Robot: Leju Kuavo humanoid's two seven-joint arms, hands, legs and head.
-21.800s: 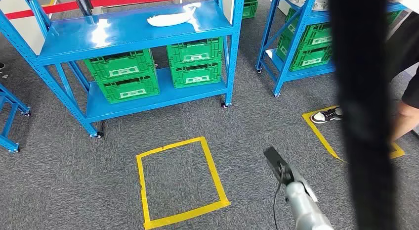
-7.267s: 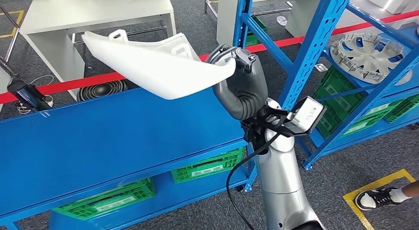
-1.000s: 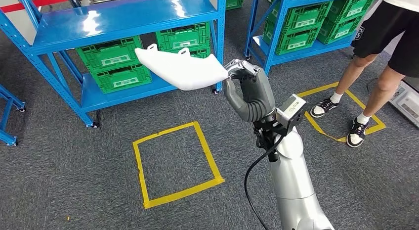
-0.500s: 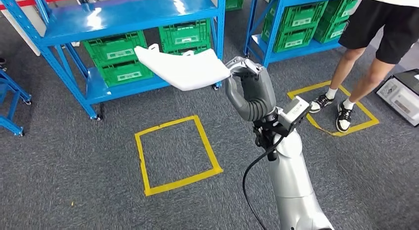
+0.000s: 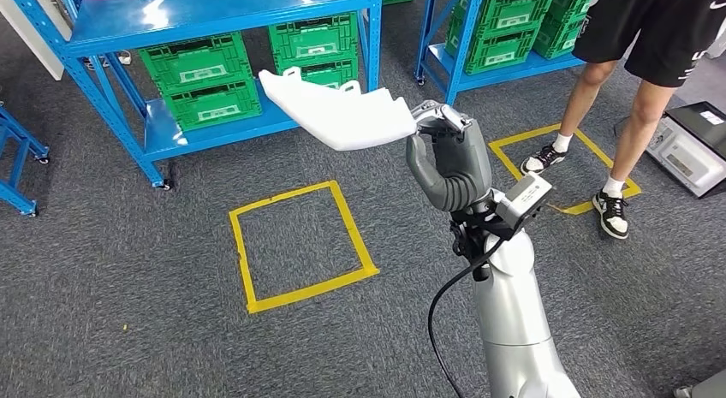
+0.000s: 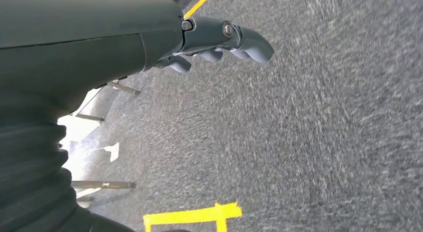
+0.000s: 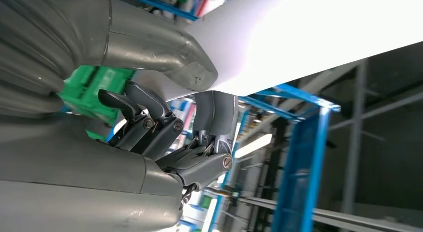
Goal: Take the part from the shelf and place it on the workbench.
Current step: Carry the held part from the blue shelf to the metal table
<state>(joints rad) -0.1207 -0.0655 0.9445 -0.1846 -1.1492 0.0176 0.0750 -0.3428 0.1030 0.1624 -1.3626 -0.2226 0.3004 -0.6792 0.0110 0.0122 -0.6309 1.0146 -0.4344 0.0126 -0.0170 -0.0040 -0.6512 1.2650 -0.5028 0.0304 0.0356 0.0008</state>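
Nearest to us, our silver right arm rises from the near edge of the head view, a black cable looping beside it, up to our right hand (image 5: 452,163). That hand is raised over the grey carpet and pinches the near right end of the long white moulded plastic part (image 5: 341,114) between the thumb and a finger; the right wrist view shows the thick grey thumb (image 7: 164,52) pressed on one face of the part (image 7: 319,37) and a darker finger beneath it, the other fingers curled below. We see the part held in the air, roughly level, stretching away from the hand toward the far left, clear of every surface. Our left hand (image 6: 219,40) hangs over the carpet with nothing in it, its dark fingers bent but apart. On the floor to the near left of the part lies a square outline of yellow tape (image 5: 295,244). To the right a person in black shorts and black-and-white shoes (image 5: 633,98) stands at a second yellow tape square (image 5: 565,171), with a grey box (image 5: 689,150) just beyond on the far right. Farther off stands the blue metal shelf rack (image 5: 214,13), green plastic crates (image 5: 205,77) on its lower shelf, and a second blue rack (image 5: 479,38) with more green crates to its right
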